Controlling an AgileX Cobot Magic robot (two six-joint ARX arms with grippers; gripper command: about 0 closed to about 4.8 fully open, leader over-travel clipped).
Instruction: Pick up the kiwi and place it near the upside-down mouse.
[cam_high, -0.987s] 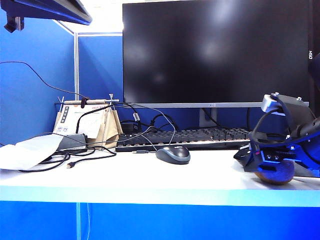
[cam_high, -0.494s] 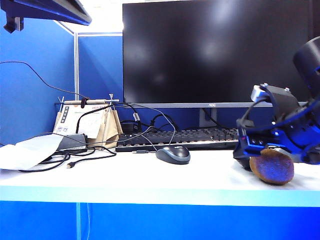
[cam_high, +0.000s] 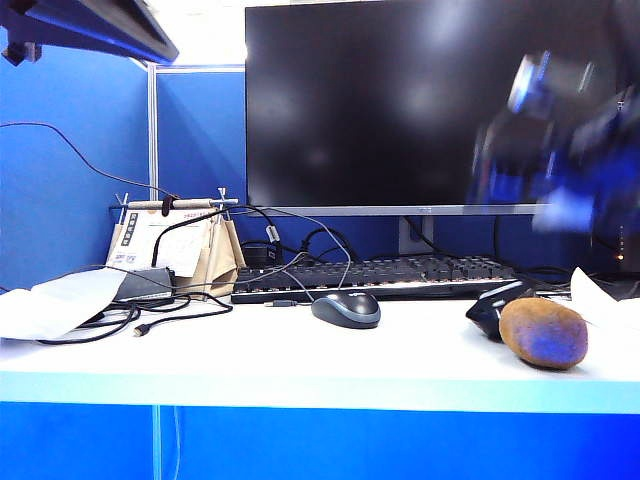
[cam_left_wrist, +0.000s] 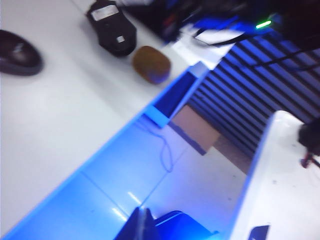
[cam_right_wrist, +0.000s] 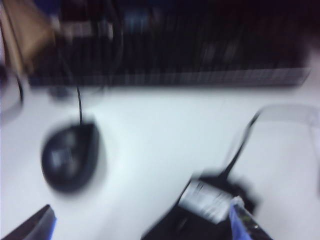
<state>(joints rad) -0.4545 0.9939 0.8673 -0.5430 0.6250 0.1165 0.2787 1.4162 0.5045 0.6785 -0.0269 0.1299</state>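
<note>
Kiwi (cam_high: 543, 333) lies on the tabletop (cam_high: 300, 365) at the right of the exterior view, touching or just beside the upside-down mouse (cam_high: 497, 305), which sits at about 10 o'clock from it. Long axis of the kiwi runs roughly 10-to-4 in that view. The left wrist view gives the same pairing: kiwi (cam_left_wrist: 151, 64) close beside the mouse (cam_left_wrist: 111, 27), near the tabletop's front edge.

Right gripper (cam_high: 560, 150) is a blur in front of the monitor (cam_high: 420, 100), well above the fruit at about 12 o'clock from it. Its fingers (cam_right_wrist: 245, 220) are spread wide and hold nothing (only their tips show at the edge of the right wrist view, with the mouse's pale label (cam_right_wrist: 207, 200) between them). This arm is the nearer one by far.

Left gripper (cam_left_wrist: 145, 227): only a dark sliver is visible in its own wrist view; it is shut on nothing. It hangs off the front of the tabletop, well apart from the kiwi.

Judgement: placement looks done; no further grasp seems called for.

Writing: small badge on the monitor's lower bezel (cam_high: 424, 210), too small to read here. Grey mouse (cam_high: 346, 308) carries no legible mark.
</note>
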